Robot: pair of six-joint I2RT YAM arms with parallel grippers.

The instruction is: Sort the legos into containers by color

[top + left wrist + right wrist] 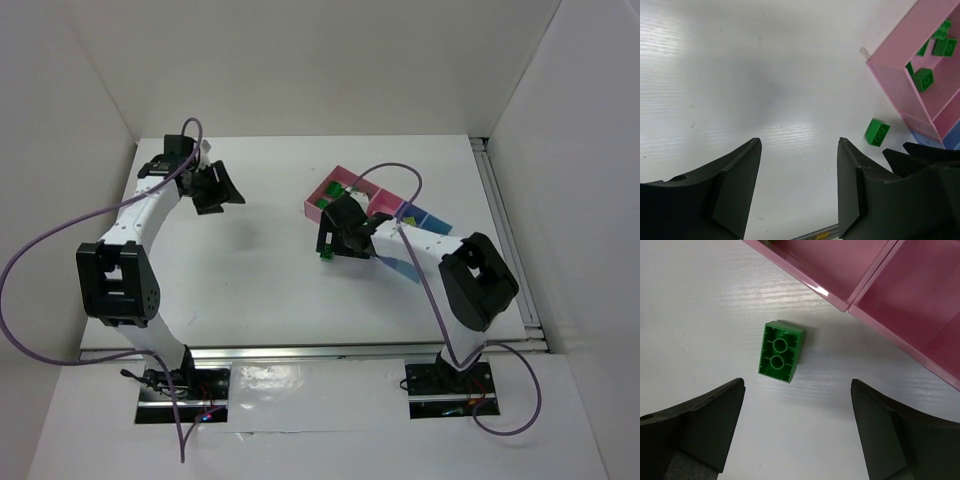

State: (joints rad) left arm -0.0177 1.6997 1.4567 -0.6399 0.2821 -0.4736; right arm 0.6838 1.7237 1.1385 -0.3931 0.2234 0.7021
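While the right gripper [797,386] hung wide open and empty, the brick [781,351] lay just ahead, long axis across its closing line; the left gripper [799,145], parted and empty, stood well away.

Upturned green lego [780,352] beside pink containers [840,262]

Green lego [781,351], pink containers [920,295], white table [700,300]

A white table [260,270] carries one green brick [780,351], upside down, just beside pink and seemingly blue boxes [890,85].
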